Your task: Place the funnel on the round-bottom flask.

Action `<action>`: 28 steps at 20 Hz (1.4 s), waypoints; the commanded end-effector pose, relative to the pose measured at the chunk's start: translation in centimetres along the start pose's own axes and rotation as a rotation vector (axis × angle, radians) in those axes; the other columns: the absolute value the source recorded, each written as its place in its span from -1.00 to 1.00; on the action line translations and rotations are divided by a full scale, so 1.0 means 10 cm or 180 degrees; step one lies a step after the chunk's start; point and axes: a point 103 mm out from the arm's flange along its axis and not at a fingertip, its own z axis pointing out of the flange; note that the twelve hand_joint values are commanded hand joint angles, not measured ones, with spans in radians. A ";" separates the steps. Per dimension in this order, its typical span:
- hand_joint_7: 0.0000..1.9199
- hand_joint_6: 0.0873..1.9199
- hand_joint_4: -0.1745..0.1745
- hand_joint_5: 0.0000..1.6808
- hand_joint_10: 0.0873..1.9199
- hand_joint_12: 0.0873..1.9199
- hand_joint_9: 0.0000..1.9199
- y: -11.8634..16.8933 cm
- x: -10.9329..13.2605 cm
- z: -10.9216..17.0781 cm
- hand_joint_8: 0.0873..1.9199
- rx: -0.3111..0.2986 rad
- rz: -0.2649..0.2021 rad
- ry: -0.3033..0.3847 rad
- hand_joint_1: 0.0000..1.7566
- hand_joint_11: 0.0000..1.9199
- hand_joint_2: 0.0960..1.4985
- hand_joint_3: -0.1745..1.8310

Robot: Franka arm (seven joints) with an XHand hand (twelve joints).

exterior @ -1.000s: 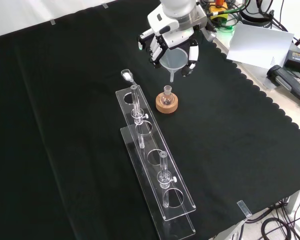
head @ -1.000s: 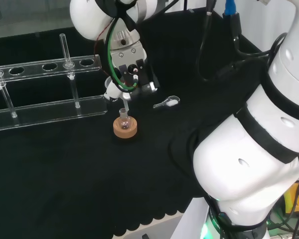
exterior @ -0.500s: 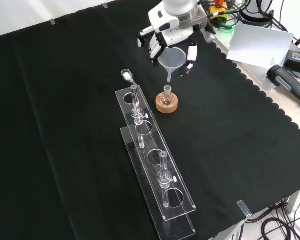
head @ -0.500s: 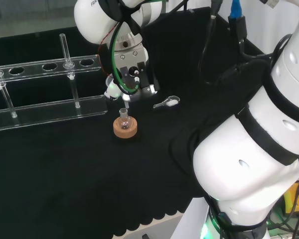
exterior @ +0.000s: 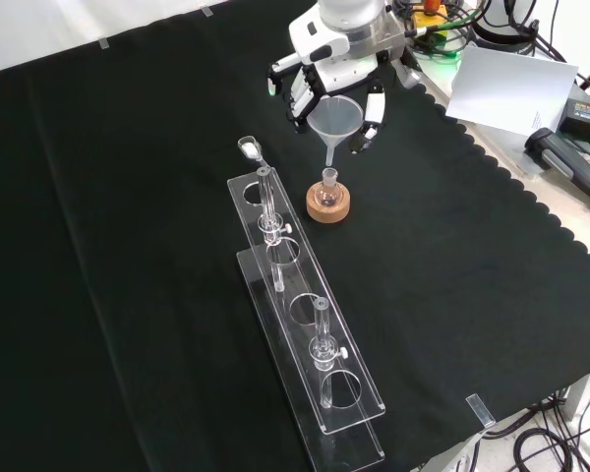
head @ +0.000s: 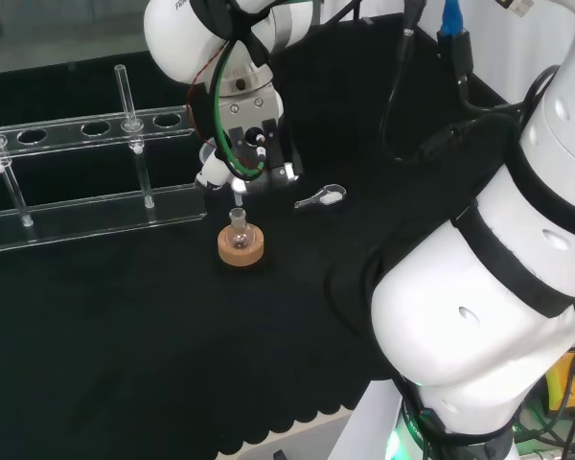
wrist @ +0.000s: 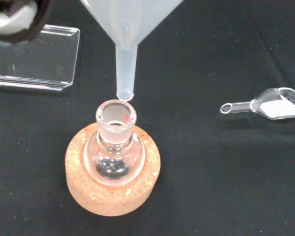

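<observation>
The hand is curled round the funnel, whose stem hangs just above the round-bottom flask on its cork ring. Best move: centre the stem over the neck, then lower straight. The tube rack and a small glass scoop stand nearby, neither in the way.

Funnel: translucent white plastic, upright, spout down, tip just above the flask mouth and not yet inside it. Round-bottom flask: small clear glass, short neck, upright in a cork ring on the black-clothed bench; contents can't be made out.
</observation>
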 end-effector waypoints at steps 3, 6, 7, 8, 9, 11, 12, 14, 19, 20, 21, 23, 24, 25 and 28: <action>0.23 -0.29 0.25 0.03 -0.74 0.20 -0.04 0.04 0.07 0.06 -0.18 -0.0011 -0.0005 0.0069 -0.07 -1.00 -0.41 -0.01; 0.23 -0.29 0.24 0.03 -0.74 0.20 -0.04 0.06 0.08 0.10 -0.18 0.0015 -0.0015 0.0072 -0.07 -1.00 -0.41 -0.01; 0.23 -0.29 0.24 0.03 -0.74 0.20 -0.04 0.05 0.08 0.10 -0.18 0.0020 -0.0016 0.0074 -0.07 -1.00 -0.41 -0.01; 0.23 -0.29 0.24 0.03 -0.74 0.20 -0.03 0.05 0.07 0.10 -0.18 0.0021 -0.0015 0.0074 -0.07 -1.00 -0.41 -0.01; 0.23 -0.29 0.24 0.03 -0.74 0.20 -0.03 0.05 0.07 0.09 -0.18 0.0027 -0.0017 0.0057 -0.07 -1.00 -0.41 -0.01; 0.23 -0.29 0.24 0.03 -0.74 0.20 -0.03 0.04 0.07 0.09 -0.18 0.0035 -0.0016 0.0057 -0.07 -1.00 -0.41 -0.01; 0.23 -0.30 0.24 0.03 -0.74 0.20 -0.03 0.03 0.06 0.10 -0.18 0.0034 -0.0014 0.0066 -0.07 -1.00 -0.41 -0.01; 0.23 -0.30 0.24 0.03 -0.74 0.21 -0.03 0.02 0.06 0.10 -0.18 0.0035 -0.0016 0.0072 -0.07 -1.00 -0.41 -0.01; 0.23 -0.30 0.24 0.03 -0.74 0.21 -0.03 0.03 0.07 0.11 -0.18 0.0043 -0.0027 0.0078 -0.07 -1.00 -0.41 -0.01; 0.23 -0.30 0.24 0.03 -0.74 0.21 -0.03 0.04 0.07 0.12 -0.18 0.0043 -0.0033 0.0080 -0.07 -1.00 -0.41 -0.01; 0.23 -0.30 0.24 0.03 -0.74 0.21 -0.03 0.05 0.08 0.12 -0.18 0.0041 -0.0036 0.0079 -0.07 -1.00 -0.41 -0.01; 0.23 -0.30 0.23 0.03 -0.74 0.21 -0.03 0.06 0.09 0.13 -0.18 0.0039 -0.0030 0.0087 -0.07 -1.00 -0.41 -0.01; 0.23 -0.30 0.23 0.03 -0.74 0.21 -0.03 0.06 0.09 0.14 -0.18 0.0044 -0.0027 0.0086 -0.07 -1.00 -0.41 -0.01; 0.23 -0.30 0.23 0.03 -0.74 0.21 -0.03 0.06 0.09 0.14 -0.18 0.0047 -0.0019 0.0090 -0.07 -1.00 -0.41 -0.01; 0.23 -0.30 0.23 0.03 -0.75 0.21 -0.03 0.04 0.09 0.16 -0.18 0.0066 -0.0020 0.0088 -0.07 -1.00 -0.41 -0.01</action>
